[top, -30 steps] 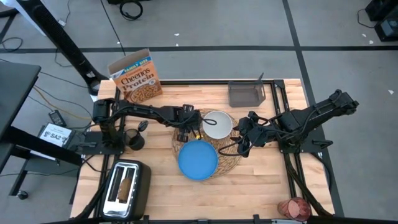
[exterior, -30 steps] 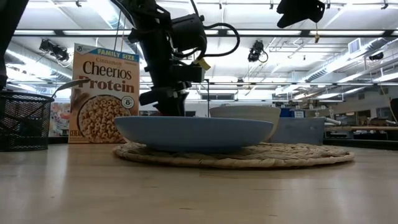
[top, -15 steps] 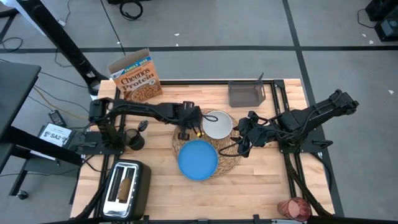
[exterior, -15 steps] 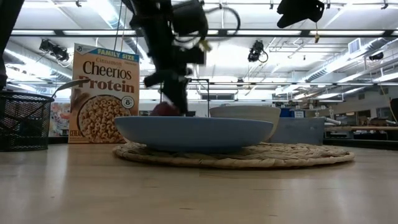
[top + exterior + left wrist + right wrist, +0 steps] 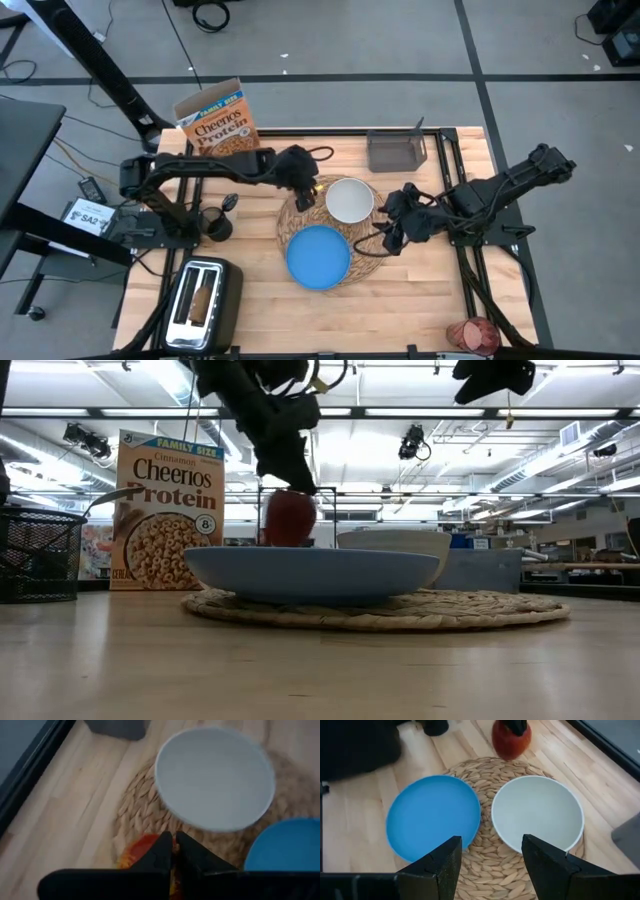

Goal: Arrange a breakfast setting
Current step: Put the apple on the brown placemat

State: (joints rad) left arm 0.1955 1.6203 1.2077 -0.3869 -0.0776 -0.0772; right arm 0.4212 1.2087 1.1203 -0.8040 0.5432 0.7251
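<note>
A round straw placemat (image 5: 372, 262) lies mid-table and carries a blue plate (image 5: 318, 256) and a white bowl (image 5: 349, 200). My left gripper (image 5: 303, 190) is over the mat's far left edge, shut on a red apple (image 5: 290, 517) that hangs under it. The apple also shows in the right wrist view (image 5: 511, 741). My right gripper (image 5: 390, 236) is open and empty at the mat's right edge. The orange Cheerios box (image 5: 218, 125) stands at the far left. A toast slice (image 5: 203, 298) sits in the toaster. The pink glass (image 5: 474, 335) is at the near right. My left gripper holds the apple at its top (image 5: 147, 845), the two fingers (image 5: 162, 851) nearly closed together there. The fingers come from above, slanting down. Whether they have the stem or the flesh is hidden by the fingertips. The apple hangs upright below them; the plate's rim hides its underside.
A dark toaster (image 5: 200, 305) stands at the near left corner. A black mesh cup (image 5: 215, 224) with a metal handle (image 5: 108, 498) sticking out stands left of the mat. A grey container (image 5: 397, 152) is at the far right. Bare wood lies in front of the plate.
My left gripper has gone up and a little toward the table's far edge, taking the apple with it. The apple, first hidden behind the plate's rim in the low view, now hangs above it.
</note>
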